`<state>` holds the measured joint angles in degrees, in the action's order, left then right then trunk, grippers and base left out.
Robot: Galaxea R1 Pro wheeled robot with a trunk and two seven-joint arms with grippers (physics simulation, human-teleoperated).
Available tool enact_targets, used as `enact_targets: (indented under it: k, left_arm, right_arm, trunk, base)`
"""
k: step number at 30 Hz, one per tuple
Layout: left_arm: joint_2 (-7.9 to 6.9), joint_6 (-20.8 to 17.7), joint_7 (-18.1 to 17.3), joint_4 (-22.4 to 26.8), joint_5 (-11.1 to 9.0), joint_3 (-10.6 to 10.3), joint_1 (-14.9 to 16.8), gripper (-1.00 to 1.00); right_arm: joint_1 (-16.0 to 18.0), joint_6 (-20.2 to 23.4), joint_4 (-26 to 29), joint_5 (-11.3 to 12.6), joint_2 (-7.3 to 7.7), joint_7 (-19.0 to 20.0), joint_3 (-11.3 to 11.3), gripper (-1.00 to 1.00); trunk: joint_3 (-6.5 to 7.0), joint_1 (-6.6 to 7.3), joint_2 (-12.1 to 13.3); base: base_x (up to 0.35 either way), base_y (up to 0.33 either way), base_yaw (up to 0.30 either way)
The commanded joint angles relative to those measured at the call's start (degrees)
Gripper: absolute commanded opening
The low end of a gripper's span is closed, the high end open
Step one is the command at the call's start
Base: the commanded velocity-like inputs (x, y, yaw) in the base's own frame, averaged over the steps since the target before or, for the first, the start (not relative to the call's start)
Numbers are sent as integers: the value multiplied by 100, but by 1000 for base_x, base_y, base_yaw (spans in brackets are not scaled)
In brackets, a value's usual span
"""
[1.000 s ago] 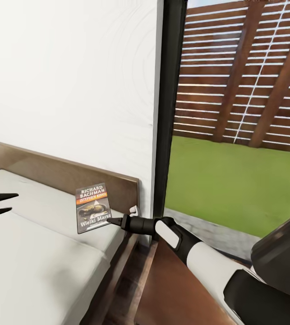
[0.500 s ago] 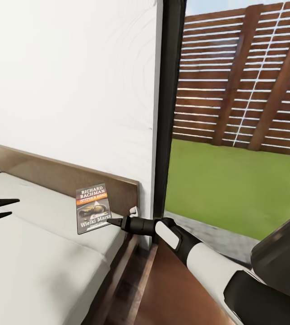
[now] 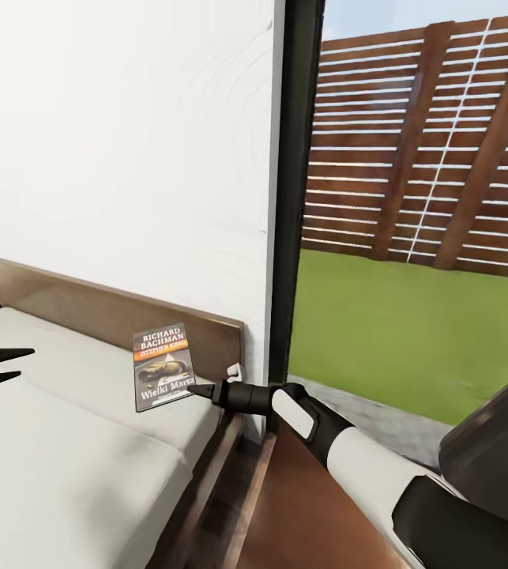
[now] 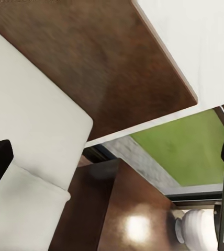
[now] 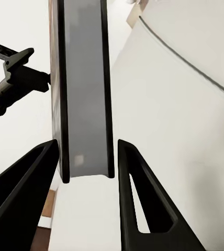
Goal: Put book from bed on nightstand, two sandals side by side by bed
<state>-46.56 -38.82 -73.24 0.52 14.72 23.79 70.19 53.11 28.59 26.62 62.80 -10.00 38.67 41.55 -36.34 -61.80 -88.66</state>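
Observation:
The book point(image 3: 163, 365), a dark paperback with an orange band, stands upright just above the grey mattress of the bed point(image 3: 64, 458), close to the brown headboard point(image 3: 111, 308). My right gripper point(image 3: 198, 389) is shut on its lower right corner. The right wrist view looks along the book's thin edge point(image 5: 83, 94), with a black finger on each side. My left gripper point(image 3: 18, 363) hovers open over the mattress, well left of the book. The nightstand point(image 3: 309, 514) lies under my right forearm, beside the bed. The sandals are out of view.
A white wall point(image 3: 127, 158) rises behind the headboard. A black-framed window point(image 3: 293, 197) shows grass and a slatted fence. A narrow floor gap point(image 3: 218, 490) separates bed and nightstand. A white rounded vase or lamp point(image 4: 193, 230) stands on the nightstand's top point(image 4: 127, 219).
The whole head view has shifted slightly, so the camera moved. The book stays in my right gripper at about the same spot. My left gripper has drifted slightly down in the head view.

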Motion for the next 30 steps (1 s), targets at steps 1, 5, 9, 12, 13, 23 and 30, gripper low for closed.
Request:
enact_targets:
  k: [1, 5, 9, 12, 13, 23, 30]
  left_arm:
    - [-3, -58, -24, 1, 58, 47, 4, 100]
    - [-3, -62, -24, 1, 58, 47, 4, 100]
    - [-3, -64, -24, 1, 58, 47, 4, 100]
    - [-3, -64, -24, 1, 55, 47, 4, 100]
    - [-3, -64, -24, 1, 56, 47, 4, 100]
    - [-3, -73, -17, 1, 56, 47, 4, 100]
    - [-3, -85, -22, 1, 57, 47, 4, 100]
  right_arm:
    - [8, 25, -7, 48, 0, 9, 19, -100]
    - [6, 24, -7, 48, 0, 9, 19, -100]
    - [6, 24, -6, 48, 0, 9, 19, -100]
    - [6, 24, -2, 49, 0, 9, 19, -100]
    - [6, 24, -1, 51, 0, 9, 19, -100]
    - [6, 24, 1, 51, 0, 15, 18, -100]
    - [6, 24, 1, 51, 0, 17, 17, -100]
  trunk:
    - [3, 0, -3]
    - [39, 0, -3]
    - [75, 0, -3]
    - [102, 0, -3]
    - [111, 0, -3]
    - [200, 0, -3]
    - [263, 0, -3]
  base:
    - [0, 0, 0]
    - [0, 0, 0]
    - [0, 0, 0]
    - [0, 0, 0]
    - [0, 0, 0]
    - [0, 0, 0]
    - [0, 0, 0]
